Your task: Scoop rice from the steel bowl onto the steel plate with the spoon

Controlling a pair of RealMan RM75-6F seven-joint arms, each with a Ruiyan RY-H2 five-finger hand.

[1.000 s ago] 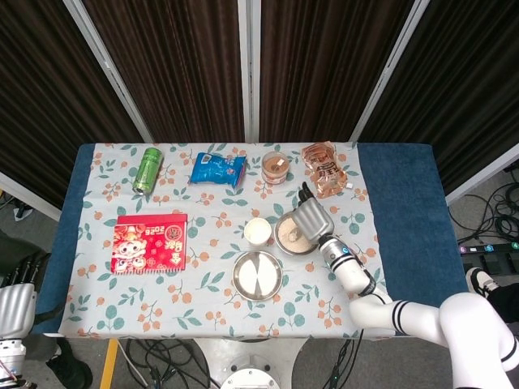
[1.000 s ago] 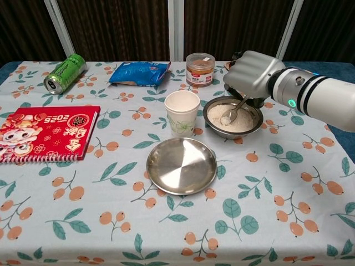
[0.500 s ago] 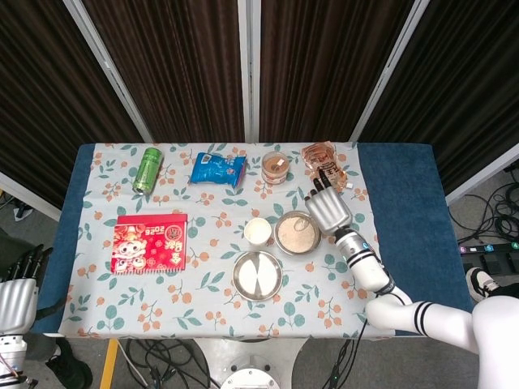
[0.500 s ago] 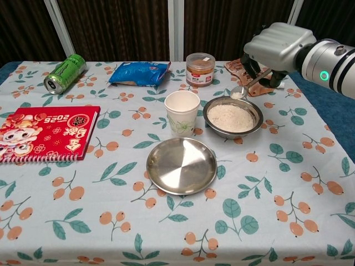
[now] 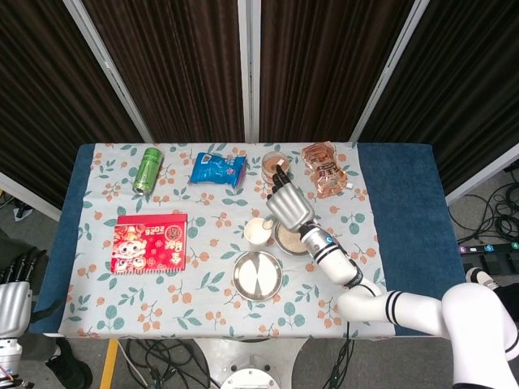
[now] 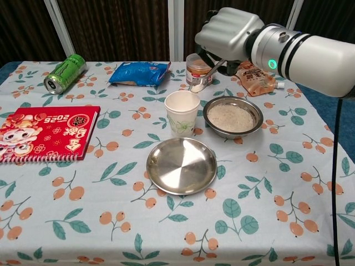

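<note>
The steel bowl (image 6: 232, 117) holds rice and stands right of a white paper cup (image 6: 182, 112). The empty steel plate (image 6: 181, 165) lies in front of both. My right hand (image 6: 227, 33) hovers above and behind the cup and grips the spoon (image 6: 201, 83). The spoon's tip points down-left with a little rice in it, just behind the cup's rim. In the head view the right hand (image 5: 288, 207) covers part of the bowl (image 5: 289, 240), and the plate (image 5: 258, 275) shows below it. My left hand (image 5: 12, 296) hangs off the table's left edge, fingers apart and holding nothing.
A green can (image 6: 65, 73), a blue snack packet (image 6: 139, 72) and a lidded jar (image 6: 198, 67) line the back of the table. An orange pouch (image 6: 256, 77) lies at the back right. A red booklet (image 6: 44, 132) lies at the left.
The right hand lifted the spoon out of the bowl, rose behind it, then swung left to above the cup. The left hand barely moved.
</note>
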